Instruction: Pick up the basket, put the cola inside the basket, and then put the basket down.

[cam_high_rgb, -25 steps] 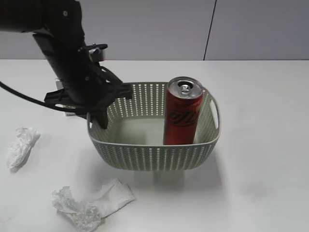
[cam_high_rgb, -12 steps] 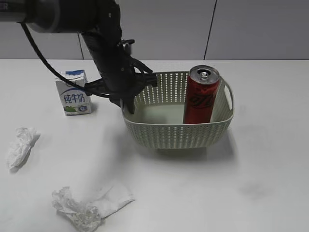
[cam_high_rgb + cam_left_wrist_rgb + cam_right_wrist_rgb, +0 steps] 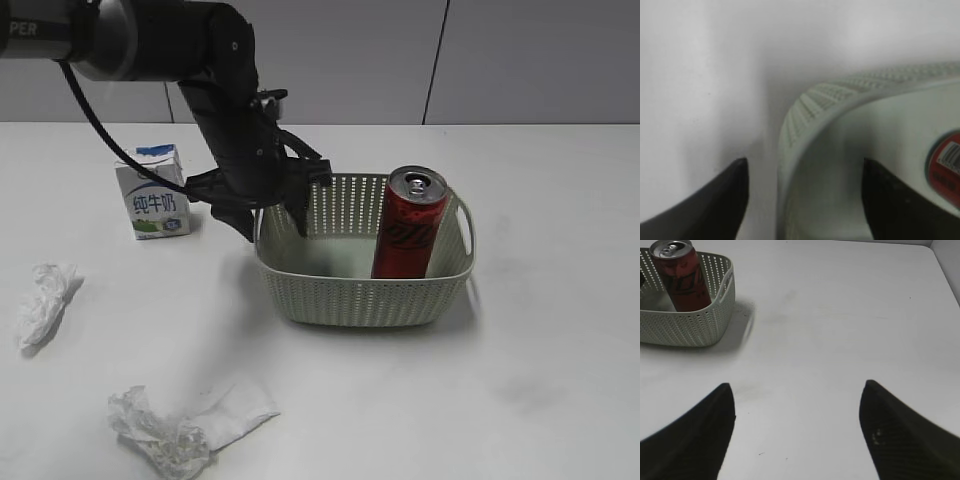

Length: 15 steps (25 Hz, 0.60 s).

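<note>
The pale green basket [image 3: 360,295] stands on the white table, right of centre. The red cola can [image 3: 408,225] stands upright inside it at the right end. My left gripper [image 3: 272,222] is open, its two fingers straddling the basket's left wall, one inside and one outside. The left wrist view shows the basket rim [image 3: 805,107] between the spread fingers [image 3: 805,175] and a bit of the cola [image 3: 946,162]. My right gripper [image 3: 797,400] is open and empty over bare table, with the basket [image 3: 685,325] and cola [image 3: 682,277] far off at upper left.
A white-and-blue milk carton [image 3: 152,192] stands left of the left arm. Crumpled white tissues lie at the left edge [image 3: 42,300] and at the front left [image 3: 185,420]. The table stretches bare to the right of the basket.
The basket with the can moved right and came down onto the table. The left gripper's fingers have spread apart around the basket's left wall.
</note>
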### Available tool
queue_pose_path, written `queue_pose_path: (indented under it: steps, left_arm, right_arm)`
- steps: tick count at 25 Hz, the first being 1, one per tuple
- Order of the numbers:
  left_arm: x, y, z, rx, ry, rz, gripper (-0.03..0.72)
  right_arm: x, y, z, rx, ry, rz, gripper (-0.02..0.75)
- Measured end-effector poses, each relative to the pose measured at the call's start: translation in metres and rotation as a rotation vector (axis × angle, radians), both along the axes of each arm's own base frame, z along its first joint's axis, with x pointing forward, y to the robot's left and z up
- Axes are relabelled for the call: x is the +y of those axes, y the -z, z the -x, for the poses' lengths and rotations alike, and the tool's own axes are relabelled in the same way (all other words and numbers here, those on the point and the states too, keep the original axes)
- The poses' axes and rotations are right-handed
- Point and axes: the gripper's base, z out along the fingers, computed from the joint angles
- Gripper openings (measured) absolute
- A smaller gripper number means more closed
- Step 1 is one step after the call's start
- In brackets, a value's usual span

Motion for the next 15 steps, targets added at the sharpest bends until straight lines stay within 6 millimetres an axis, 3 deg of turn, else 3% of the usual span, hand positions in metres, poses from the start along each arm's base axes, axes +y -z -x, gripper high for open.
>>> queue_pose_path:
  steps: [2,4,9,15]
  left_arm:
    - [0.000,-0.001,0.000,-0.002,0.012,0.001,0.578]
    - [0.001,-0.005,0.000,-0.011,0.018,0.007,0.624]
    - [0.015,-0.033,-0.001,-0.036,0.019,0.023,0.643]
    - [0.055,-0.087,-0.001,-0.092,0.021,0.038,0.638]
  right_arm:
    - [0.000,0.000,0.000,0.000,0.000,0.000,0.587]
    - [0.000,0.000,0.000,0.000,0.000,0.000,0.587]
    - [0.000,0.000,0.000,0.000,0.000,0.000,0.585]
    - [0.000,0.000,0.000,0.000,0.000,0.000,0.585]
